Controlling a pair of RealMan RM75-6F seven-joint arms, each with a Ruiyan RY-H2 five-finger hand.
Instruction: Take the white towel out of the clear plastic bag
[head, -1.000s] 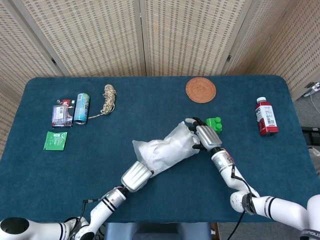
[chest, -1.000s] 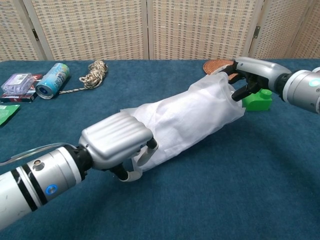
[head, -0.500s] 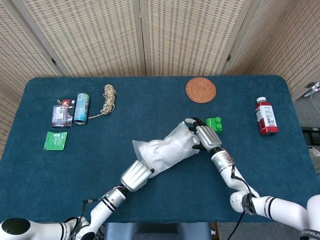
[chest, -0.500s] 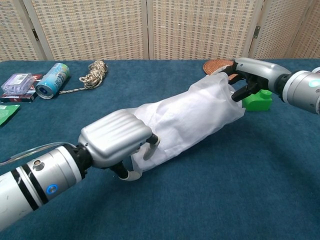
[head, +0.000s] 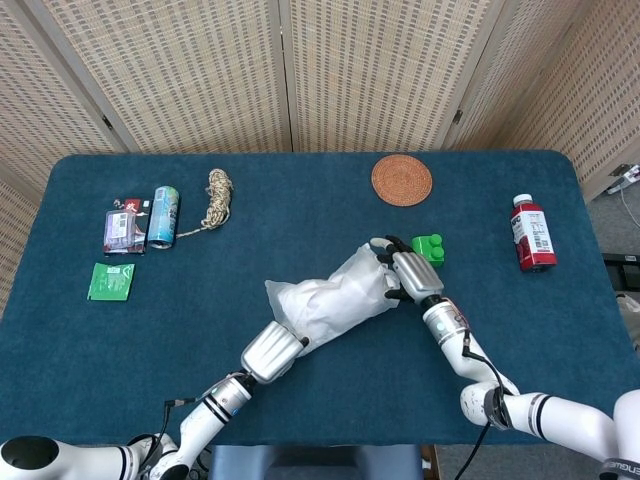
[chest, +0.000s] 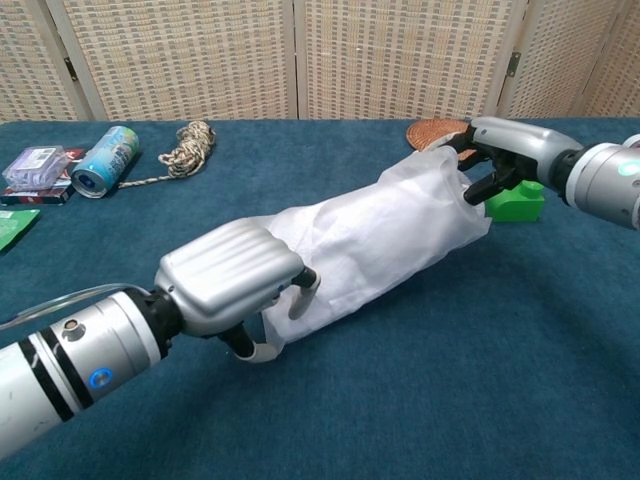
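White towel (chest: 370, 235) in clear plastic bag (chest: 445, 185): soft, light, limp; bag film likely slippery, so best taken at opposite ends. Lies mid-tabletop (chest: 450, 380), long crumpled roll just nearside of green block (chest: 515, 200). Left robot hand (chest: 235, 285) open at near end; right robot hand (chest: 500, 150) pinches far end.

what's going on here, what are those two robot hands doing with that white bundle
The robot is working a white towel out of a clear plastic bag lying across the blue table. Its left hand is open at the near end of the bundle, while the right hand pinches the far end beside a green block. The towel is not out yet.
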